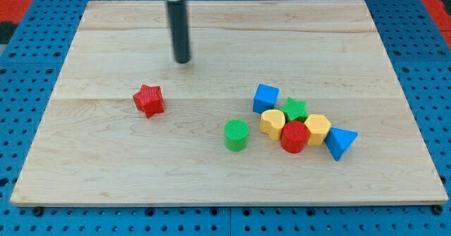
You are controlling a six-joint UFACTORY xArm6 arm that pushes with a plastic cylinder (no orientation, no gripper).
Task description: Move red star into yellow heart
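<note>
The red star [149, 99] lies alone on the wooden board at the view's left of centre. The yellow heart [272, 122] sits in a cluster of blocks to the view's right, touching the red cylinder [294, 137] and close to the green star [294, 110]. My tip [182, 60] is on the board above and to the right of the red star, a short gap away, touching no block. The heart is far to the right of the star.
A green cylinder [236, 134] stands between the star and the cluster, a little lower. The cluster also holds a blue cube [266, 97], a yellow hexagon-like block [318, 129] and a blue triangle [340, 142]. The board [106, 165] lies on a blue pegboard.
</note>
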